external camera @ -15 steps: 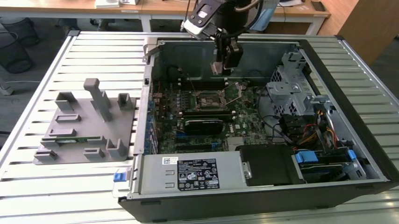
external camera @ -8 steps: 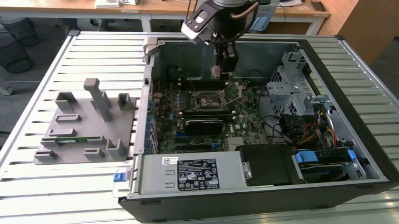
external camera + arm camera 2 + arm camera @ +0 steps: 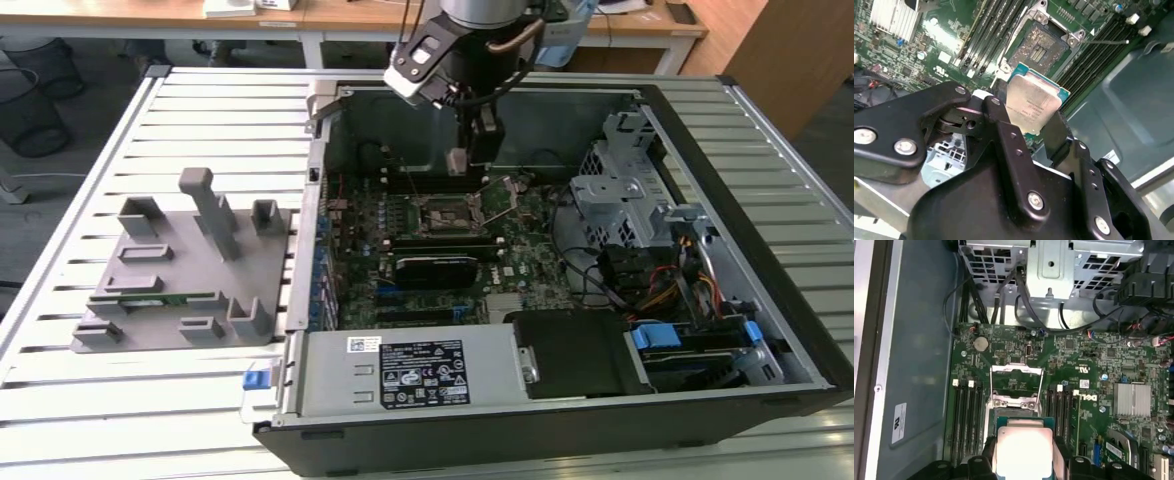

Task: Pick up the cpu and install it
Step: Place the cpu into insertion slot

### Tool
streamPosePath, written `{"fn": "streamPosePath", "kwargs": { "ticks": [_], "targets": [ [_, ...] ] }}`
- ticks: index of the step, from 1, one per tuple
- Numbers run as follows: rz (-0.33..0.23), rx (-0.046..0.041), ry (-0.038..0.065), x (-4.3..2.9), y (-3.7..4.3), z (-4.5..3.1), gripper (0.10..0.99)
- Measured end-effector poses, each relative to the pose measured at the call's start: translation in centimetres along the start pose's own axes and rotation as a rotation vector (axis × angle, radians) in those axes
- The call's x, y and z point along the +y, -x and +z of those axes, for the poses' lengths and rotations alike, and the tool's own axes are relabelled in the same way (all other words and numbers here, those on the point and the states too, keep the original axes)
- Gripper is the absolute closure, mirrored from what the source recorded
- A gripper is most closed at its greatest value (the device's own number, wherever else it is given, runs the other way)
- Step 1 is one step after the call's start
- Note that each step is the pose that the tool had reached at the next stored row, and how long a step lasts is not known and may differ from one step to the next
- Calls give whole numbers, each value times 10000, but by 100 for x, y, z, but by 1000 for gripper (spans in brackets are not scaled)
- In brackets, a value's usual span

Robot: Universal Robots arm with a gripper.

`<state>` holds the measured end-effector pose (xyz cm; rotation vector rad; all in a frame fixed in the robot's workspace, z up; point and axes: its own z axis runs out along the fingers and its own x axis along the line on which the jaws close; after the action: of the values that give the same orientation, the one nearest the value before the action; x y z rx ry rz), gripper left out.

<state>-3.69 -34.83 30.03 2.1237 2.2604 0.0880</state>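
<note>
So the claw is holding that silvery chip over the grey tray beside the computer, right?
Not quite. The gripper does hold the cpu, but over the motherboard inside the open computer case, near the open socket, not over the grey tray. The exterior view shows this.

- Black gripper fingers cover two edges of the flat, square, silvery-topped cpu clamped between them.
- In the first wrist view, the cpu is cut off at the picture's edge, on the gripper's side.

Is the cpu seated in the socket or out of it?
Out: the tool grips the cpu, held clear of the bare socket.
</note>
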Motion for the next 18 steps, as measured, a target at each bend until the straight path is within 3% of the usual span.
{"fn": "streamPosePath", "kwargs": {
  "ticks": [18],
  "targets": [
    [103, 1, 3, -136, -97, 298, 557]
  ]
}}
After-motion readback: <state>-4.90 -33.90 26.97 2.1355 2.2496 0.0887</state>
